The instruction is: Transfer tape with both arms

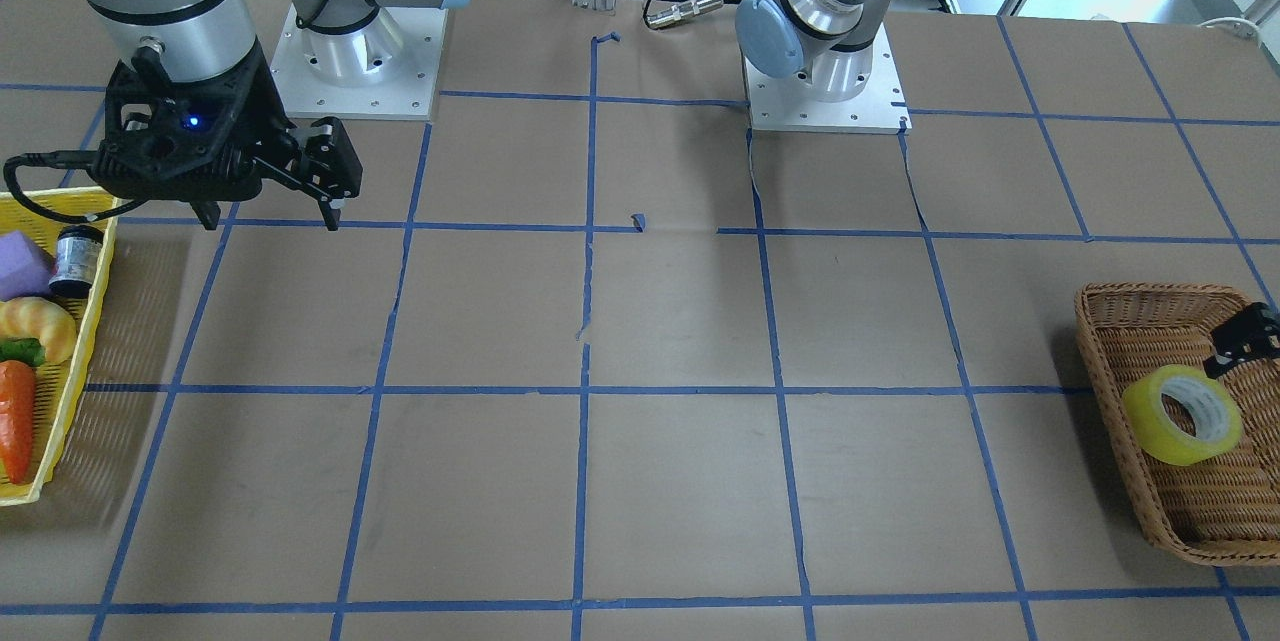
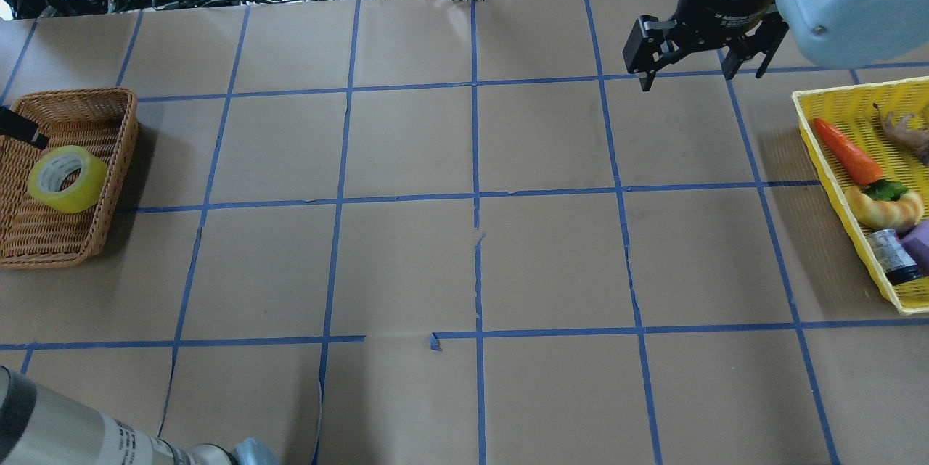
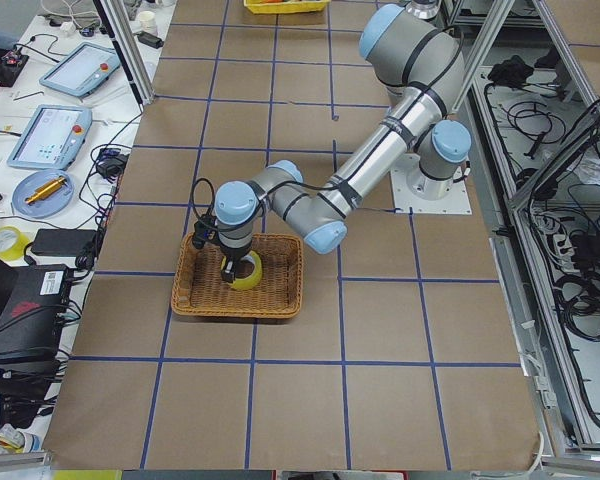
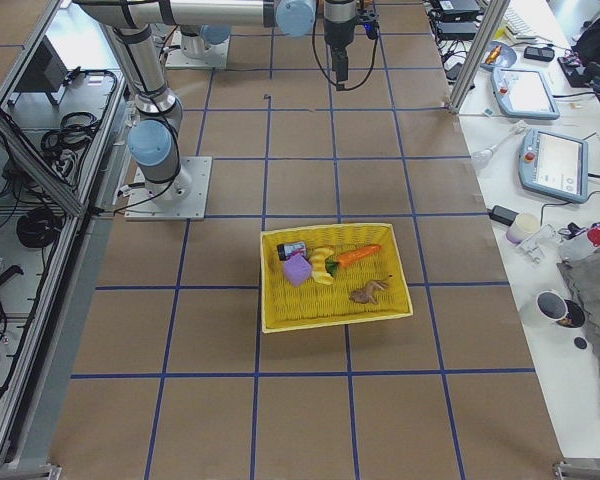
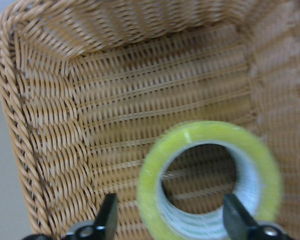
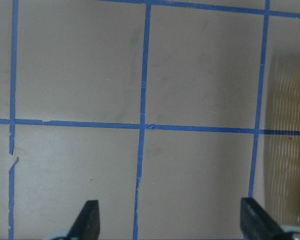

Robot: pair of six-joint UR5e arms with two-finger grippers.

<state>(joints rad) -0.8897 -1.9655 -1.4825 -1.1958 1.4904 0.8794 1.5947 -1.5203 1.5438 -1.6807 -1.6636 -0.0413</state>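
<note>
**Front-facing view:** The thick roll of translucent yellow packing tape lies tilted inside the brown woven wicker basket at the right edge. Only a black tip of the left gripper shows, just beside the roll's far side. The right gripper hangs at far left over the brown paper-covered table. Its fingers are spread and hold nothing. It is near the yellow plastic mesh basket of toy food.

**Overhead view:** The roll sits in the wicker basket at far left. The right gripper is at far right, fingers apart.

**Left wrist view:** The fingers stand spread, one at each side of the roll's near rim. Contact cannot be told.

**Right wrist view:** The spread fingers are over paper and blue tape grid lines.
</note>
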